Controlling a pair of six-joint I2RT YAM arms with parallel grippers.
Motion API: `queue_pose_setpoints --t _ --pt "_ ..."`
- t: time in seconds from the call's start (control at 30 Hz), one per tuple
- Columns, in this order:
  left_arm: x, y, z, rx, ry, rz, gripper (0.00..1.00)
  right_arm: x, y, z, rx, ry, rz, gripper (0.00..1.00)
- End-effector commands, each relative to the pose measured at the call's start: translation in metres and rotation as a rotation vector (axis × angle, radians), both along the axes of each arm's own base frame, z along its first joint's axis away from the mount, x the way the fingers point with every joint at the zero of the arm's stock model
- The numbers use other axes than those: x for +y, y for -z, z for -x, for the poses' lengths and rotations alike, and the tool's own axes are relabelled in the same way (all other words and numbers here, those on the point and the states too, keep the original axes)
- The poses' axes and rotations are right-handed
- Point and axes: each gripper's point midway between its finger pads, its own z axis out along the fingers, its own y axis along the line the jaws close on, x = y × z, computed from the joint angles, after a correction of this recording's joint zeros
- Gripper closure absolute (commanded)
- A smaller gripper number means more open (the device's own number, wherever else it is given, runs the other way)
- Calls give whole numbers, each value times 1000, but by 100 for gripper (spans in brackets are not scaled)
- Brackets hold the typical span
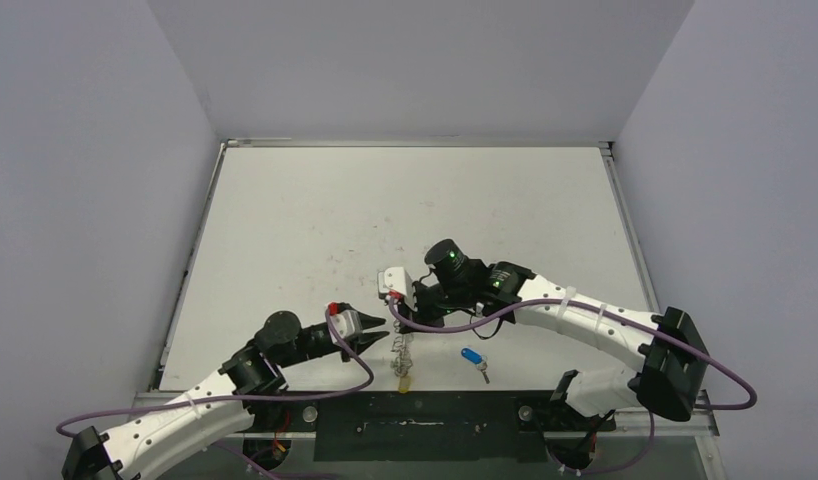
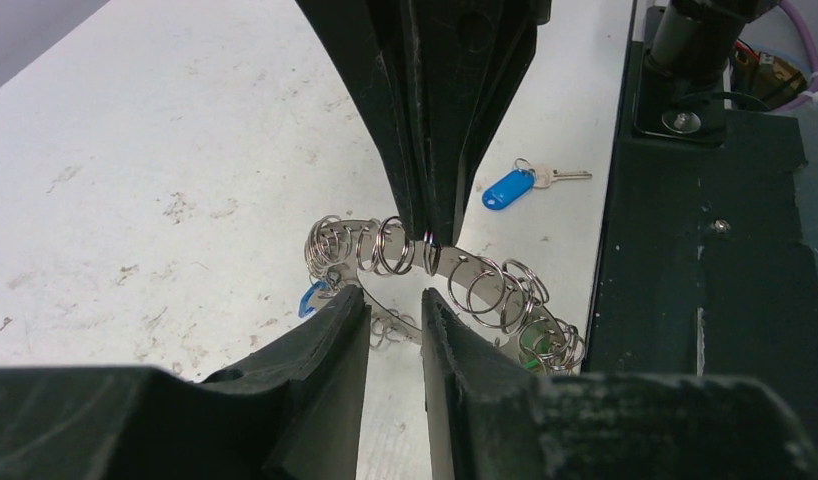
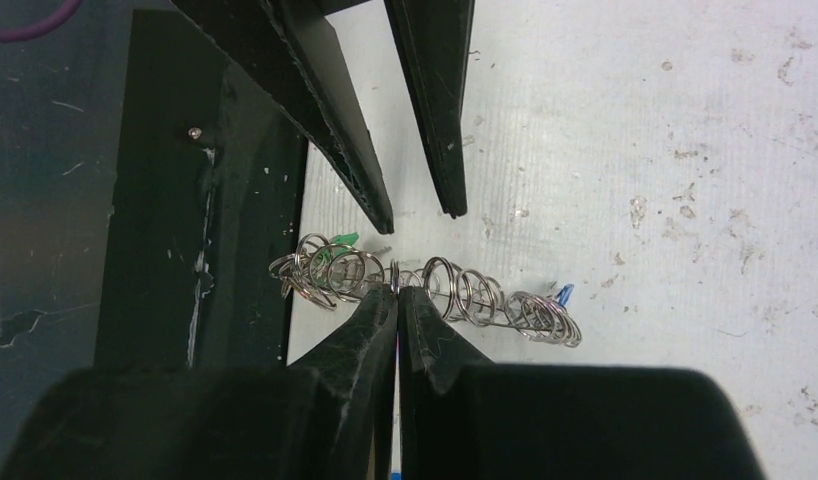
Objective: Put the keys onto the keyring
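The keyring, a silver band edged with wire loops, hangs near the table's front edge. My right gripper is shut on one of its loops and comes in from the top in the left wrist view. My left gripper is open just short of the band, with nothing between its fingers. A blue tag and a green tag hang on the keyring, and a yellow tag shows at its lower end. One blue-tagged key lies loose on the table to the right. From above, the keyring sits between both grippers.
The black base rail runs along the near table edge, right beside the keyring. Purple cables loop off both arms. Grey walls close in the white table on three sides.
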Motion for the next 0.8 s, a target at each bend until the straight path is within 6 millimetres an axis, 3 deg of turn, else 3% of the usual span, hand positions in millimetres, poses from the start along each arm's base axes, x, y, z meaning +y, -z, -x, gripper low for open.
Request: queue_pose_setpoints --t 0.0,0.3,0.5,0.63,0.77 --pt "-10 -27 7 -55 77 38 76 8 -5 2 -29 -25 21 100" --pt "-21 -20 15 -31 148 46 75 23 -7 6 -27 -44 5 100" --pt "-23 -20 12 -29 143 48 87 24 -6 7 -23 -47 6 100" --pt "-23 -20 11 -32 137 49 100 24 -5 5 -28 -35 12 100" --pt "-21 -18 11 -26 130 42 100 23 -5 2 -43 -21 16 100"
